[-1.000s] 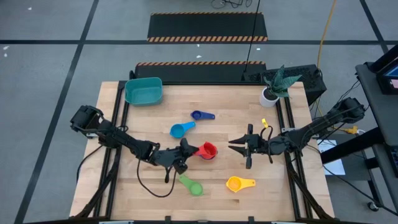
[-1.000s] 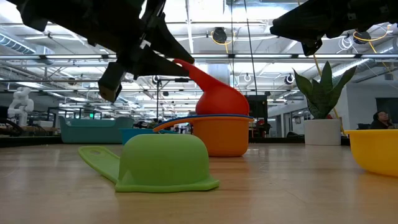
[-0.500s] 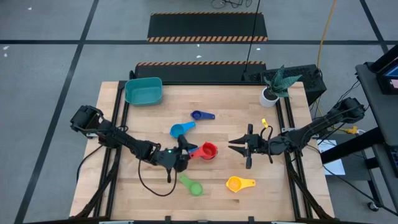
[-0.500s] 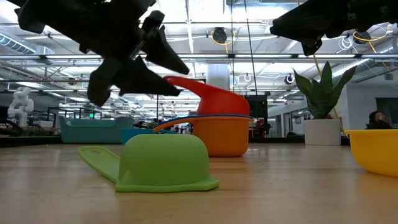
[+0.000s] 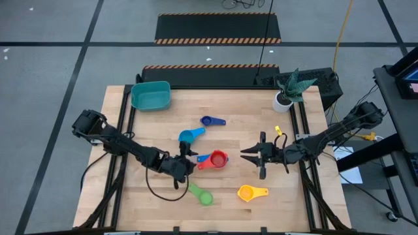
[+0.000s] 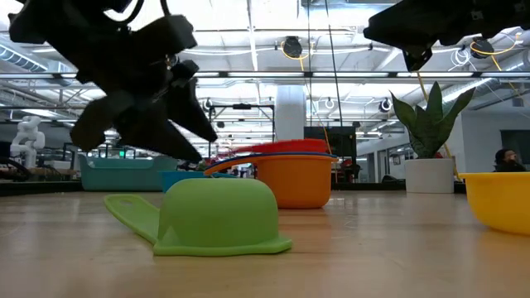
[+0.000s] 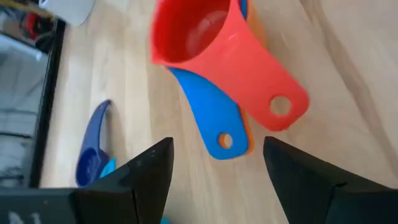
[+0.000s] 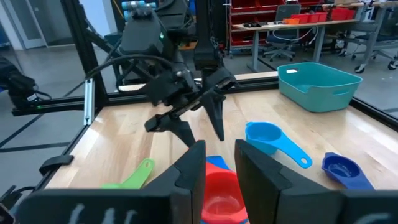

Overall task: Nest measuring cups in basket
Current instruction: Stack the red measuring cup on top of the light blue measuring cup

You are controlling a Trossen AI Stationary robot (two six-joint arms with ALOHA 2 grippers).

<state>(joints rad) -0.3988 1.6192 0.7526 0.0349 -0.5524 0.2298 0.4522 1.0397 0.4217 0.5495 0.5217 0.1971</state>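
The red cup [image 5: 219, 158] sits nested in a blue cup and an orange cup [image 6: 294, 184], their handles [image 7: 249, 118] fanned toward my left gripper [image 5: 187, 159]. That gripper is open, a little to the stack's left, touching nothing. My right gripper [image 5: 245, 153] hovers open to the right of the stack. The light blue cup [image 5: 189, 136], dark blue cup [image 5: 210, 121], green cup [image 5: 201, 194] and yellow cup [image 5: 250, 192] lie apart on the table. The green cup rests mouth down [image 6: 215, 215]. The teal basket [image 5: 151, 95] stands at the far left corner.
A white plant pot [image 5: 284, 99] with a spiky plant stands at the far right corner. Bare wood lies between the stack and the basket, apart from the two blue cups. Black frame rails [image 5: 127, 124] run along the table's left and right sides.
My left gripper lowered the red cup from a tipped pose until it lay level in the stack. It then opened, let go of the handle and drew back toward the table's left. The red cup now rests nested in the stack.
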